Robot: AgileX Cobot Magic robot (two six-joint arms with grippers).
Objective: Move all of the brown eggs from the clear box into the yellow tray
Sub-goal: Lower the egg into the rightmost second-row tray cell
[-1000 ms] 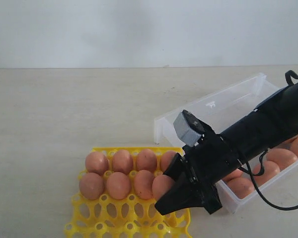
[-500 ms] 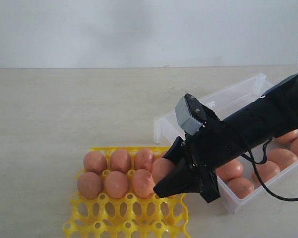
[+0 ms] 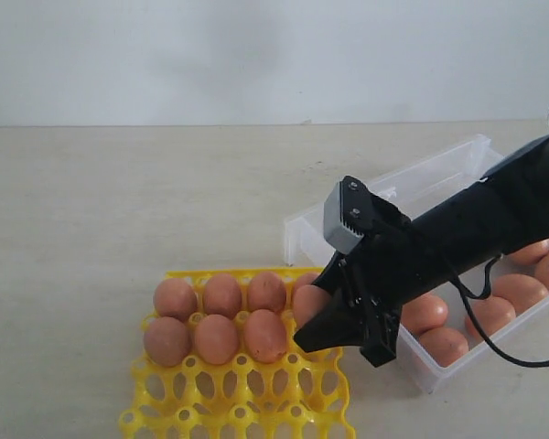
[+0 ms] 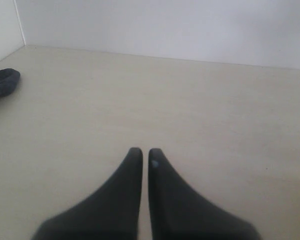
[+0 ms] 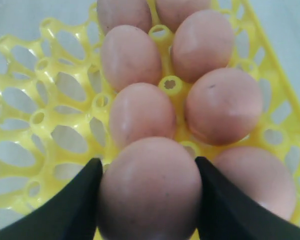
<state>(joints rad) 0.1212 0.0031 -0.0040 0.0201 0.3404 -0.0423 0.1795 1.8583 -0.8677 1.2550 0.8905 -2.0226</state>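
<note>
My right gripper is shut on a brown egg over the right-hand column of the yellow tray. In the right wrist view the egg fills the gap between the black fingers. Several more brown eggs sit in the tray's two back rows. The clear box stands to the right and holds several brown eggs, partly hidden by the arm. My left gripper is shut over bare table, holding nothing.
The tray's front rows are open sockets. A dark object lies on the table near the wall in the left wrist view. A black cable hangs from the right arm over the box's near wall.
The right gripper has drawn back a little with the egg, from low over the tray's second row to beside its back row. Its grip is unchanged.
</note>
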